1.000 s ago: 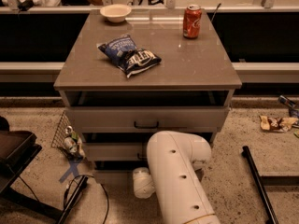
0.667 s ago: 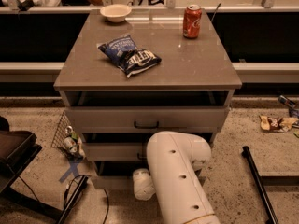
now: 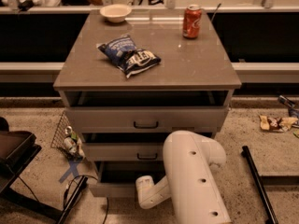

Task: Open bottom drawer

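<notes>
The cabinet has three grey-beige drawer fronts. The bottom drawer (image 3: 114,189) is the lowest one, and it stands pulled out, with a dark gap above its front. Its handle is hidden behind my white arm (image 3: 194,176). My gripper (image 3: 145,189) is low at the middle of the bottom drawer's front, largely covered by the arm's wrist. The top drawer (image 3: 145,119) and the middle drawer (image 3: 125,151) each show a small black bar handle and stand slightly out.
On the cabinet top (image 3: 196,64) lie a blue chip bag (image 3: 129,55), a red soda can (image 3: 192,21) and a white bowl (image 3: 116,12). A wire basket with clutter (image 3: 67,139) stands on the floor at left. A black pole (image 3: 258,183) lies at right, cables at lower left.
The wrist has moved towards the camera, and the bottom drawer's front has come out with it, widening the dark gap above it.
</notes>
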Tool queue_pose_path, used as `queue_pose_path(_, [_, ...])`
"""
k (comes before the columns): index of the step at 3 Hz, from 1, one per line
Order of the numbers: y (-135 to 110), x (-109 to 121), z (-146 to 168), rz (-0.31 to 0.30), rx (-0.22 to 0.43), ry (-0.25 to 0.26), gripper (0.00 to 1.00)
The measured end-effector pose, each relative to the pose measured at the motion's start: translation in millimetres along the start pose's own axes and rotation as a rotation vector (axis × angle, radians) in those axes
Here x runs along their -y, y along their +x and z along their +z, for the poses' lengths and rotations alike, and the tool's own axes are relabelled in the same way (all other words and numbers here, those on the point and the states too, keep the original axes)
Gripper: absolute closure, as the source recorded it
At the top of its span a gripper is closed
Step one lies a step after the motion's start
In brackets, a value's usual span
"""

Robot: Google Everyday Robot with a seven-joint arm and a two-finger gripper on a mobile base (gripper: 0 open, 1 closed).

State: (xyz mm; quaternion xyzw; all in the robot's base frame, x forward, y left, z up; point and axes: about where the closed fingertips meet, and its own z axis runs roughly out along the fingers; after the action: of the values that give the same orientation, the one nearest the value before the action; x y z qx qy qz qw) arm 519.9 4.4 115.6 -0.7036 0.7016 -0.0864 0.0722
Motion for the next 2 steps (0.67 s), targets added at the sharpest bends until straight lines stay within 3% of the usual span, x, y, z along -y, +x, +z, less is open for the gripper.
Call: queue_pose_path(2, [7, -29, -17, 0.018, -0.007, 0.015, 1.00])
